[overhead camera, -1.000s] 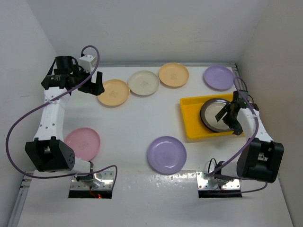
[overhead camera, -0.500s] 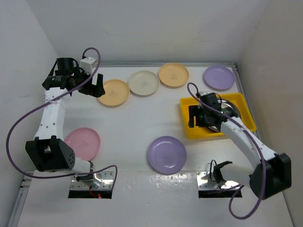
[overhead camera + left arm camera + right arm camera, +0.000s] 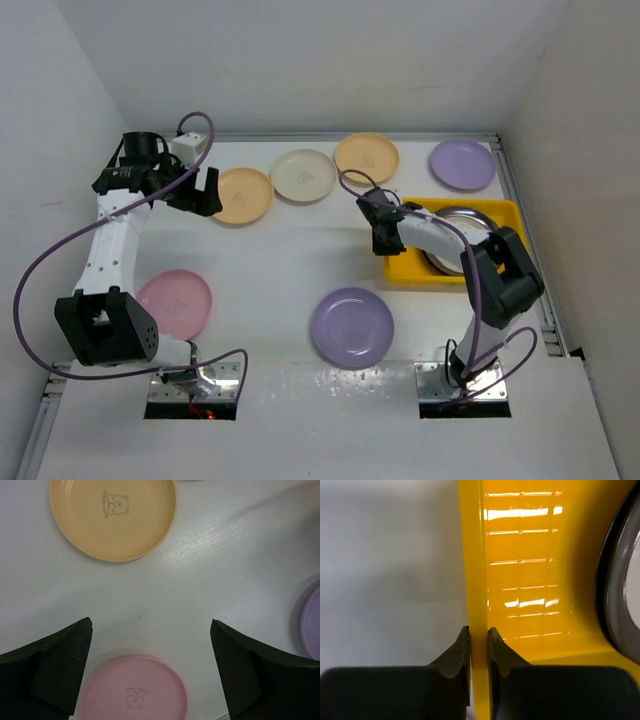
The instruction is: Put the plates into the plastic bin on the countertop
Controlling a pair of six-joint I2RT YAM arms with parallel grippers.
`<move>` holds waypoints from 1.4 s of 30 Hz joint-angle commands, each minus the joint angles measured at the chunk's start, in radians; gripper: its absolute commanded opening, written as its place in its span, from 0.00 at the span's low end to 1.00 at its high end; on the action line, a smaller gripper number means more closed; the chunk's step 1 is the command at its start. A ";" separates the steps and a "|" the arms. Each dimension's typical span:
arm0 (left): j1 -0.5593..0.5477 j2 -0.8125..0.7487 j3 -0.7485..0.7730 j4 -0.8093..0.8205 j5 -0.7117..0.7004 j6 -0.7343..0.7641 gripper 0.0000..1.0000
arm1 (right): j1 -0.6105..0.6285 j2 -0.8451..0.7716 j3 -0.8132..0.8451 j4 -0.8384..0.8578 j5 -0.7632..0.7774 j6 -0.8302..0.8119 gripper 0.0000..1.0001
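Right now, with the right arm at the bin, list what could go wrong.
1. The right fingers are shut on the left wall of the bin. A pull could drag or tilt it, and the grey plate inside might slide.
2. If dragged toward the arms, the bin could bump the near lilac plate, which lies apart from it to the front-left.

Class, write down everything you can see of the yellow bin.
The bin is a shallow, rectangular, glossy bright-yellow plastic tray with low walls and a gridded floor. It lies flat on the white countertop, at the right. A grey-rimmed plate lies inside. The right gripper is shut on its left wall, one finger each side.
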 commanded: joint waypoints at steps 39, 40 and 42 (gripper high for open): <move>0.031 -0.073 -0.018 -0.012 -0.005 0.033 1.00 | 0.180 -0.643 -0.370 -0.140 -0.071 0.485 0.30; 0.031 -0.082 -0.031 -0.012 -0.005 0.033 1.00 | 0.197 -0.643 -0.429 -0.156 -0.083 0.496 0.52; 0.031 -0.108 -0.040 -0.012 -0.005 0.033 1.00 | 0.252 -0.623 -0.448 -0.166 -0.116 0.501 0.63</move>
